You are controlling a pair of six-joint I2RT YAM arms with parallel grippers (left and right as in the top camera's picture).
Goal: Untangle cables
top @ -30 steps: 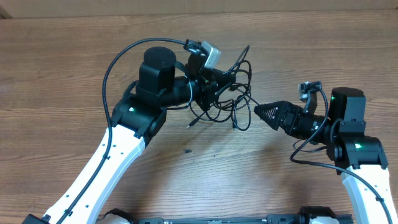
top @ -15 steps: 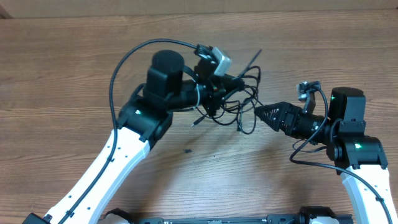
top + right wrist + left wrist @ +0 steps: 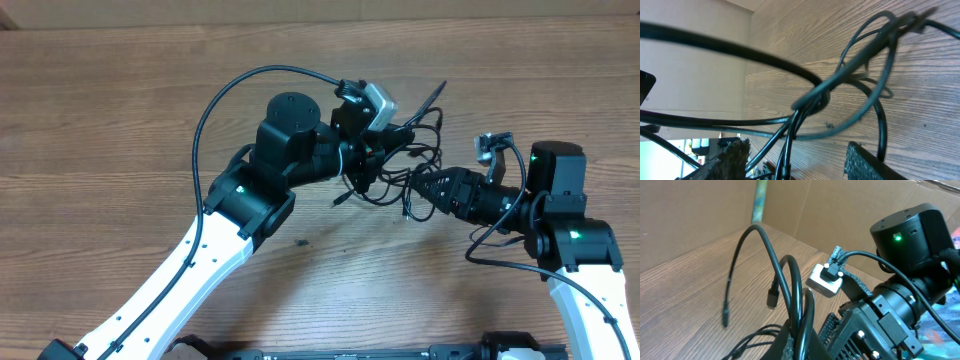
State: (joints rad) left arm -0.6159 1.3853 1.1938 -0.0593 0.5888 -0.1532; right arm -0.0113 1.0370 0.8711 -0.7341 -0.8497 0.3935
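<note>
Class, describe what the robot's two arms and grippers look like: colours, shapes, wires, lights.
Both arms have white lower links and black joint housings with small green lights. The left arm carries a silver wrist camera fed by a looping black wire. The right gripper has black, textured, tapering fingers.

wood-grain table [image 3: 100,120], small dark speck [image 3: 300,241] on it, cardboard wall [image 3: 850,205] behind.

cables [image 3: 395,178] clog the gap between left arm [image 3: 285,160] and right arm [image 3: 500,200]; table [image 3: 110,110] lies open far left and near the tangle's front.
</note>
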